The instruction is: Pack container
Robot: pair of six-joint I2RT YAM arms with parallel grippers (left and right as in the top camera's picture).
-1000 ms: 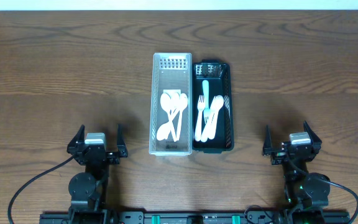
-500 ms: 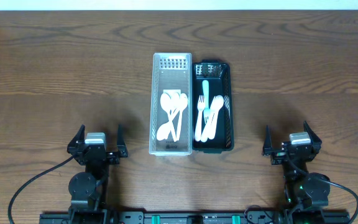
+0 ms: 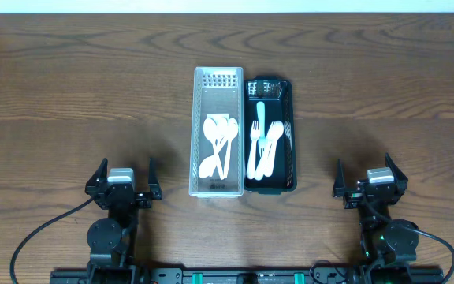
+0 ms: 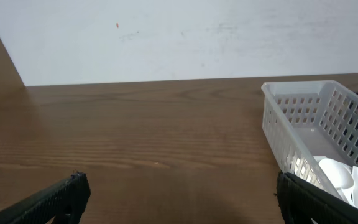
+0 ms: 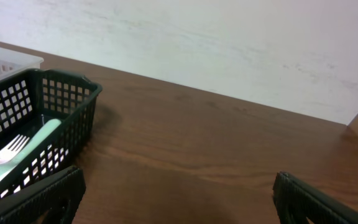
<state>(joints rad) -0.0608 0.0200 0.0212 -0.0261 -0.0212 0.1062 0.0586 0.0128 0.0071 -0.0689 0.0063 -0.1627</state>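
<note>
Overhead, a white basket point(image 3: 217, 87) of spoons point(image 3: 217, 147) and a black basket point(image 3: 290, 134) of forks point(image 3: 262, 150) and spoons are seen touching side by side on the surface point(image 3: 69, 95). The left hand point(image 3: 125, 170) and right hand point(image 3: 364, 172) are spread wide and empty, well apart from both.

Left wrist: the white basket's latticed wall point(image 4: 328, 118) is shown at right.

Right wrist: the black basket point(image 5: 48, 99) is shown at left.

Both are judged light, stiff, slightly slippery plastic, best taken by a rim.
</note>
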